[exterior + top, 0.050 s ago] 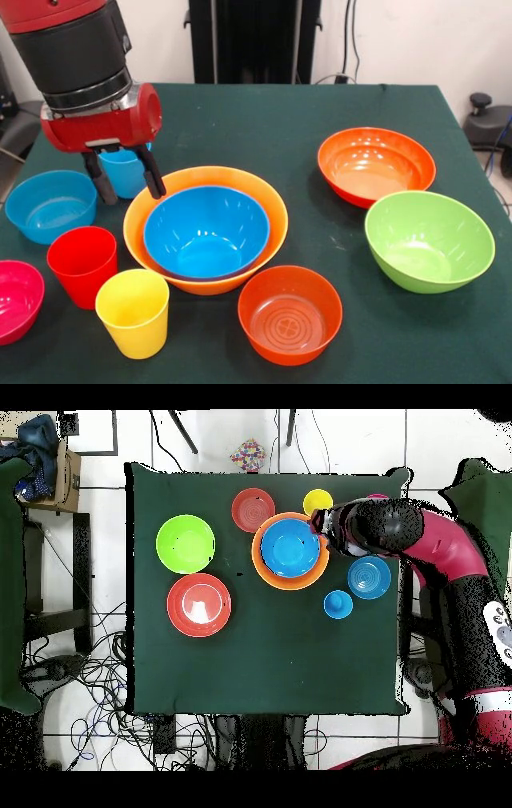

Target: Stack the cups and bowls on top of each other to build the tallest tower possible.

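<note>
- Tower (205,232): blue bowl (206,232) nested in the pale orange bowl (268,200), mid-table.
- Red (82,264), yellow (134,310) and light blue (122,170) cups upright beside it.
- Remaining bowls lie scattered, upright.

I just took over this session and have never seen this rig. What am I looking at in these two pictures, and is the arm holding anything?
It is one red and black robot arm at a green table. One picture faces it across the table; the other looks straight down.

Its gripper hangs with dark fingers spread at the left rim of the pale orange bowl, holding nothing. A blue bowl sits nested inside that bowl. A light blue cup stands just behind the fingers.

Loose around them: a small light blue bowl, red cup, yellow cup, magenta-pink bowl, two red-orange bowls and a lime green bowl.
</note>
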`<state>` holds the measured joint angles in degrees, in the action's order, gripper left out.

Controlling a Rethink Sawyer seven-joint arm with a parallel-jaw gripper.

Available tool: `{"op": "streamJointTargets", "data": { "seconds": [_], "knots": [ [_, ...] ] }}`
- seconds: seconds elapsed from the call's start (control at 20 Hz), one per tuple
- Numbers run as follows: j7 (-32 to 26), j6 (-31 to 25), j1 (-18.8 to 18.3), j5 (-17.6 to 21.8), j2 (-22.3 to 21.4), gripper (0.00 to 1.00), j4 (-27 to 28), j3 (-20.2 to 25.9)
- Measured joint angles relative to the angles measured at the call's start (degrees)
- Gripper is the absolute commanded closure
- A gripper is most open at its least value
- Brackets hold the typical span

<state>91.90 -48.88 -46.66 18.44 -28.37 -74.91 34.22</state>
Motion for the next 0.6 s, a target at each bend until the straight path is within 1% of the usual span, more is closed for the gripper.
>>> {"op": "streamJointTargets", "data": {
  "seconds": [0.3,0.6],
  "knots": [
    [0.0,0.01,-0.9,0.34,-0.06,0.0,-0.72,0.01],
    [0.0,0.01,-2.2,1.69,-0.06,0.0,-2.03,0.02]
  ]
}}
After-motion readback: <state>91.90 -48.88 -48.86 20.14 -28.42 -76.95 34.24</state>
